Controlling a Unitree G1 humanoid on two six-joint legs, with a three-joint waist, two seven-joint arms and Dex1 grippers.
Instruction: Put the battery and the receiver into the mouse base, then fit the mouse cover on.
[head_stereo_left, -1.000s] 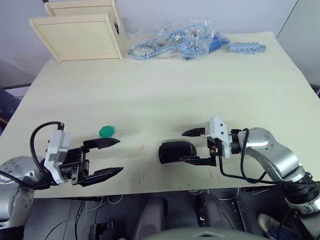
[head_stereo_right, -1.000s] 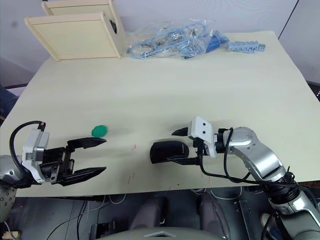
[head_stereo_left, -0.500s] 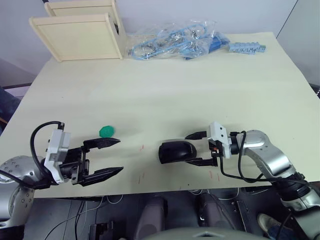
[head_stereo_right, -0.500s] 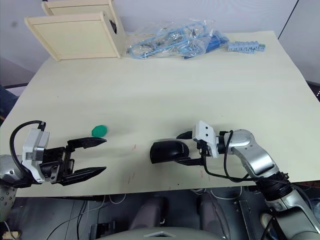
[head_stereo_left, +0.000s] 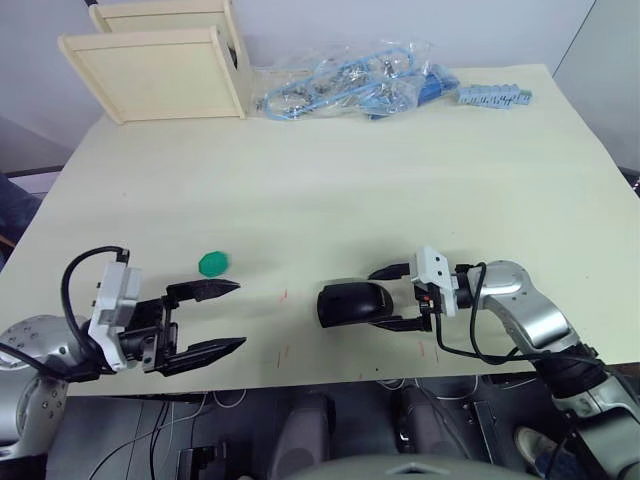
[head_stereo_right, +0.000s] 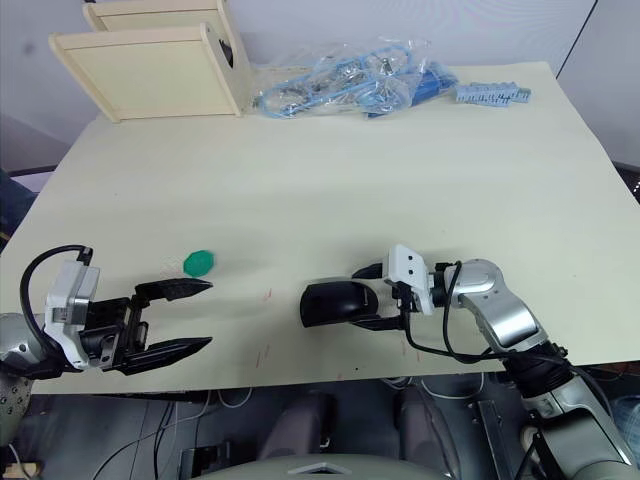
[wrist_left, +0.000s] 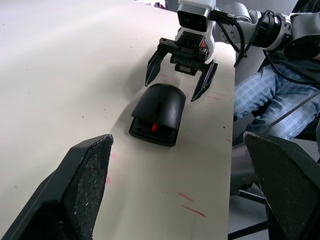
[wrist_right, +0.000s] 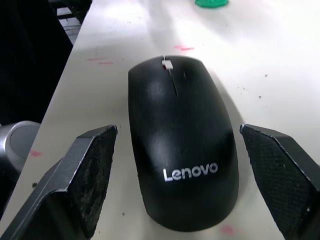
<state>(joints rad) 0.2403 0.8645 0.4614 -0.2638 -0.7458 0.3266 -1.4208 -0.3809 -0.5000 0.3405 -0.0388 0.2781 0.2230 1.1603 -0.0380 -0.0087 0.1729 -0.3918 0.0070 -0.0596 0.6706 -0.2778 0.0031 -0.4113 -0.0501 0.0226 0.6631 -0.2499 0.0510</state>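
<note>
I see a pale cream table (head_stereo_left: 400, 190) with a few faint red marks (wrist_left: 186, 197) near its front edge. The mouse cover (wrist_right: 180, 140) is glossy black, with white Lenovo lettering and a red scroll wheel (wrist_left: 154, 128). A small green disc (head_stereo_left: 213, 263) lies on the cream surface. At the far edge I make out light unpainted wooden boxes (head_stereo_left: 155, 70), a tangle of blue cables in clear plastic (head_stereo_left: 350, 85), and a grey-blue strip (head_stereo_left: 493, 96). My left gripper (head_stereo_left: 215, 318) and right gripper (head_stereo_left: 392, 297) both have black fingers and white housings.
</note>
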